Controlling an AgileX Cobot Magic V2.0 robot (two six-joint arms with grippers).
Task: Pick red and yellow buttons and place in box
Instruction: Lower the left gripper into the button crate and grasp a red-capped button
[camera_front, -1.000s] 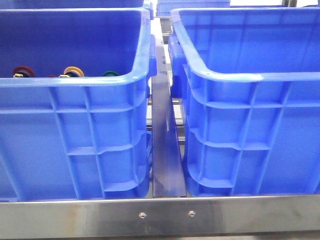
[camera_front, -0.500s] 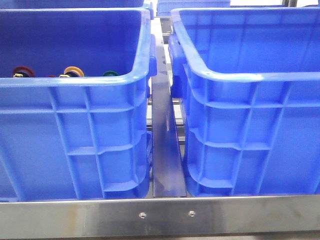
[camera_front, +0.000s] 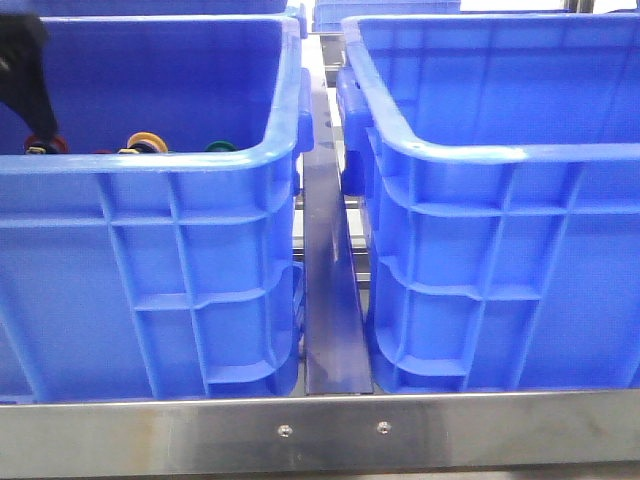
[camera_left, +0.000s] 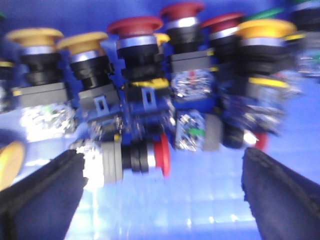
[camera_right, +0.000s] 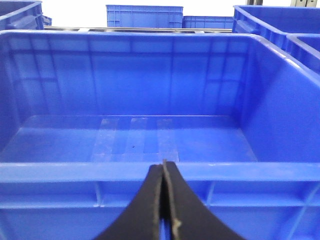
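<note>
In the front view we see two large bright blue plastic crates side by side on a steel frame, the left crate showing red, yellow and green button caps just above its near rim, while our black left gripper reaches down into its far left corner beside the red cap. In the left wrist view our left gripper stands wide open over the crate floor, a red mushroom-head push button lying on its side between the fingers, with upright red and yellow buttons crowded just beyond it. In the right wrist view our right gripper is closed on nothing, near the rim of the right blue crate.
</note>
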